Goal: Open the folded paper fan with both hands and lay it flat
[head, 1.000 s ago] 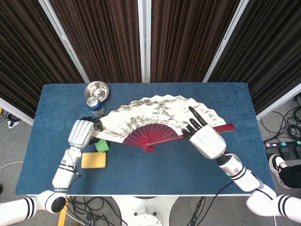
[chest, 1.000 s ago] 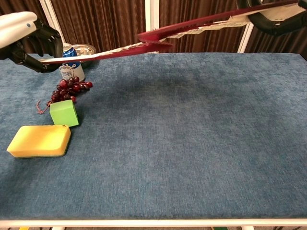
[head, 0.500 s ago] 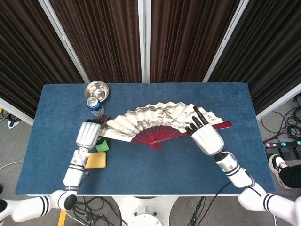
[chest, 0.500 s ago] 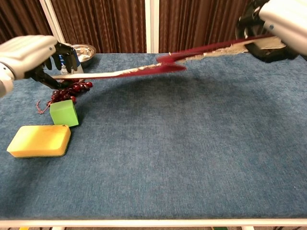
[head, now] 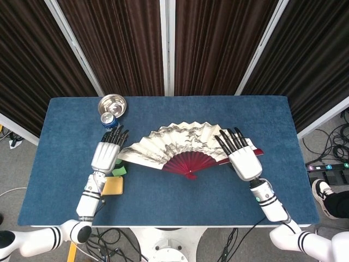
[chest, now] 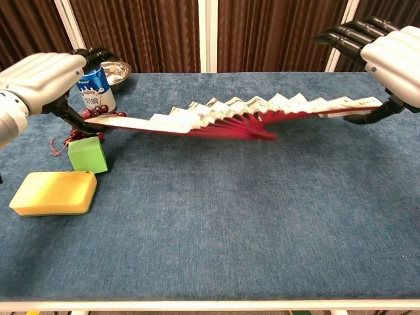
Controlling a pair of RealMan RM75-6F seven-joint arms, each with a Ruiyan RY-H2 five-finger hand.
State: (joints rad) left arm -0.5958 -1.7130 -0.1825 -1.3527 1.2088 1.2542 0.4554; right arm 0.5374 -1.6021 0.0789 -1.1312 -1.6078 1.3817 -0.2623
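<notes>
Except at the left, the near half of the blue cloth-covered table (chest: 223, 223) lies bare, and so does the far right corner. Obstacles crowd the left side: a yellow rectangular sponge (chest: 54, 193), a green cube (chest: 87, 155), a bunch of dark red grapes (chest: 85, 125), a blue-and-white drink can (chest: 96, 89) and a round steel bowl (head: 112, 103). The spread white-and-red paper fan (head: 182, 146) spans the middle.

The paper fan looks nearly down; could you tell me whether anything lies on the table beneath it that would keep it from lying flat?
Possibly at the left end: the grapes and green block lie just under the paper fan by the left robot hand. Beneath the middle and the right robot hand, only bare table shows.
</notes>
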